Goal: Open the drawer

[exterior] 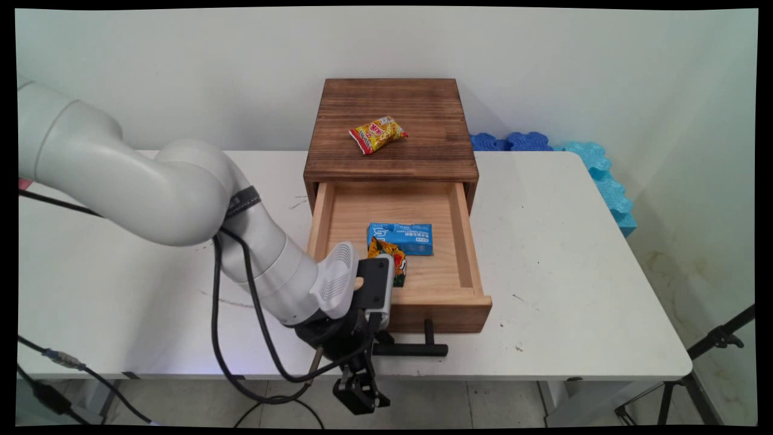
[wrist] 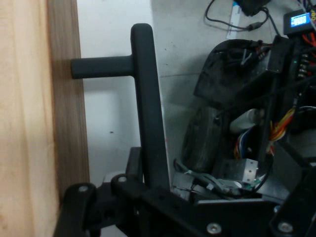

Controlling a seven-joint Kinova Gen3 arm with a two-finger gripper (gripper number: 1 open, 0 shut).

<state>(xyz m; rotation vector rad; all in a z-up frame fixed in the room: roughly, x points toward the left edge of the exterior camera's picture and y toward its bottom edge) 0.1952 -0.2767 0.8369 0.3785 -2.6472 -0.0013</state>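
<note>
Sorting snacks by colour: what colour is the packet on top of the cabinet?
Yellow and red packet, clearest in the main view.

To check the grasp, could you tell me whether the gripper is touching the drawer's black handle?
Cannot tell. In the hand view the handle runs down behind the linkage of the gripper, hiding any contact; the main view is no clearer.
</note>
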